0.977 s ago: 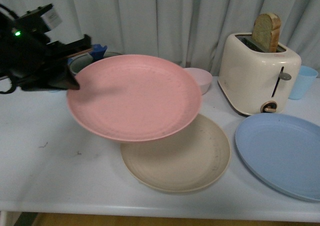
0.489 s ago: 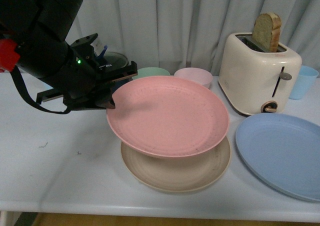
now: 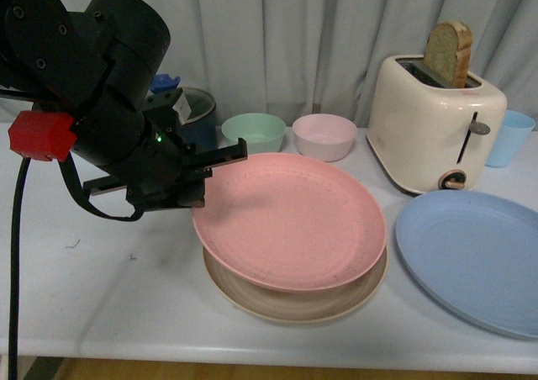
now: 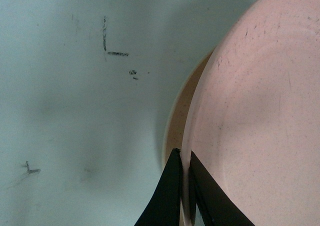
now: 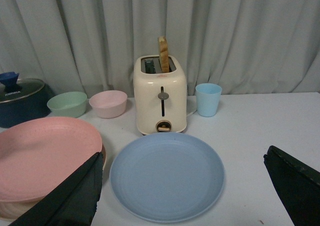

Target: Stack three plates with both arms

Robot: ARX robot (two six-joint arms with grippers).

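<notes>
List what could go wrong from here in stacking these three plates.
1. The left end effector pinches the rim of the pink plate right above the beige plate; pulling out could drag both.
2. The pink plate looks off-centre on the beige one, so it may settle skewed.
3. The blue plate lies close to the toaster; lifting it might bump that.

Counter (image 3: 101, 287): white, a few small dark marks, spread in front of me.
Plates on it: beige plate (image 3: 252, 300) in the middle; blue plate (image 3: 471, 258) to my right, apart.
Back row: dark pot (image 3: 195, 115), green bowl (image 3: 253, 132), pink bowl (image 3: 324, 135), toaster (image 3: 429, 132), blue cup (image 3: 510, 138).
</notes>
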